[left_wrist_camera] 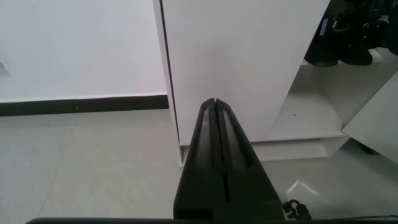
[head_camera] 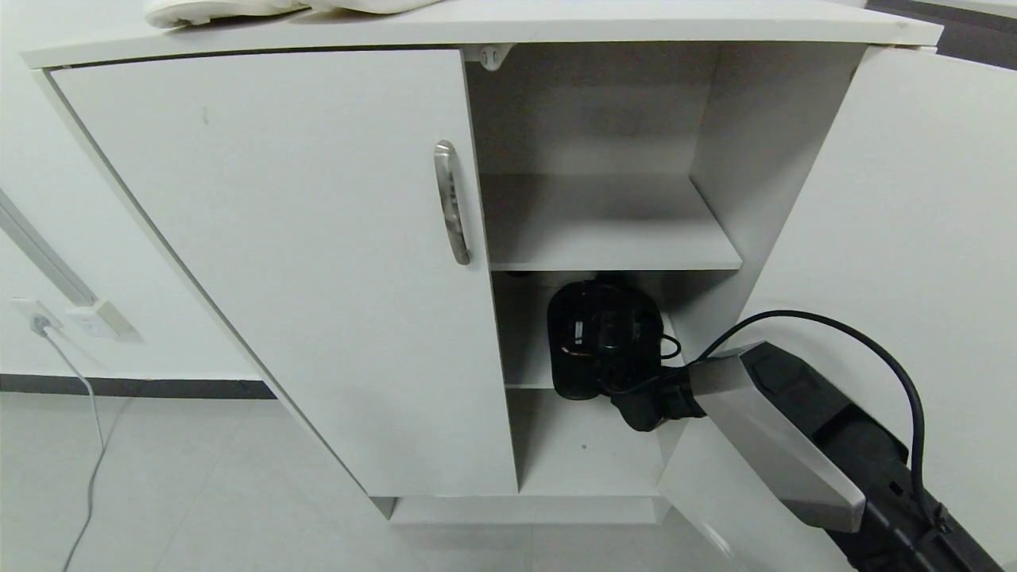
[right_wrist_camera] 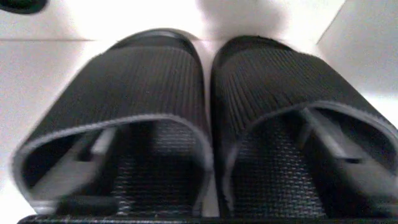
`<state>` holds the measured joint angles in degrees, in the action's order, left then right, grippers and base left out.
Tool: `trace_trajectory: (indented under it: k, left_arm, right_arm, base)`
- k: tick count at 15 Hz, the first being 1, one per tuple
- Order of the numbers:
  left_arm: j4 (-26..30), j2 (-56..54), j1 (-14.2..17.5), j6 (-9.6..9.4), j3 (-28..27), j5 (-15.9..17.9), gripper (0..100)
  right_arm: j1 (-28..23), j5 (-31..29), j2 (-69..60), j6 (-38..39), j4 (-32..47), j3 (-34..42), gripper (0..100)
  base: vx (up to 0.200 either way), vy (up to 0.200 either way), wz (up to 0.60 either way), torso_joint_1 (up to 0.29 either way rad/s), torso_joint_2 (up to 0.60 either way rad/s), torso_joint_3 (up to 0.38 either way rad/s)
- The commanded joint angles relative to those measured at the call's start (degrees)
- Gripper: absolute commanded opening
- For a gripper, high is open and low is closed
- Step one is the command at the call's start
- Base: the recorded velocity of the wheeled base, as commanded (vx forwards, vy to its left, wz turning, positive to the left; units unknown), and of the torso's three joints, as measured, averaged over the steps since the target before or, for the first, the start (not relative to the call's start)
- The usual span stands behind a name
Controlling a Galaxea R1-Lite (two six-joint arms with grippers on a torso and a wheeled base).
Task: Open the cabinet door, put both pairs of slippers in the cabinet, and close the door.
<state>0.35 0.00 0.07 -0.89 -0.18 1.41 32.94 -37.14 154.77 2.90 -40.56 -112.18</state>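
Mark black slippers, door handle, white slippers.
black slippers (right_wrist_camera: 143, 93): right wrist view, ribbed strap.
door handle (head_camera: 451, 202): head view, middle of bar.
white slippers (head_camera: 214, 9): head view, visible edge on cabinet top.

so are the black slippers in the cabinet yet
In. The black slippers are in the cabinet, middle compartment, right door open. Set down or held, cannot tell.

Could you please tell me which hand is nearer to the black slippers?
Right. The right hand is inside the cabinet at the black slippers on a shelf; the left hand is outside, low before the closed left door.
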Motion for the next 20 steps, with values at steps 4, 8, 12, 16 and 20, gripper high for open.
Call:
trace_trajectory:
  k: [4,8,12,16,20]
  left_arm:
    - [0.0,0.1,0.0,0.01,0.0,0.1,0]
    - [0.0,0.1,0.0,0.01,0.0,0.1,0]
    - [0.0,0.1,0.0,0.01,0.0,0.1,0]
    - [0.1,0.1,0.0,0.01,0.0,0.1,0]
    - [0.0,0.2,0.0,0.01,0.0,0.1,0]
  right_arm:
    - [0.7,-0.3,-4.4,0.1,-2.4,7.4,100]
    - [2.7,-0.7,-12.8,0.0,-8.9,22.4,100]
    - [5.4,-0.8,-21.6,0.0,-17.7,40.6,100]
    - [9.0,-1.6,-29.4,0.2,-23.1,56.6,100]
    - [11.2,-1.6,-33.2,-0.3,-27.7,64.5,100]
  base:
    - [0.000,0.000,0.00,0.000,0.00,0.000]
    - [0.000,0.000,0.00,0.000,0.00,0.000]
    - [0.000,0.000,0.00,0.000,0.00,0.000]
    - [0.000,0.000,0.00,0.000,0.00,0.000]
    - [0.000,0.000,0.00,0.000,0.00,0.000]
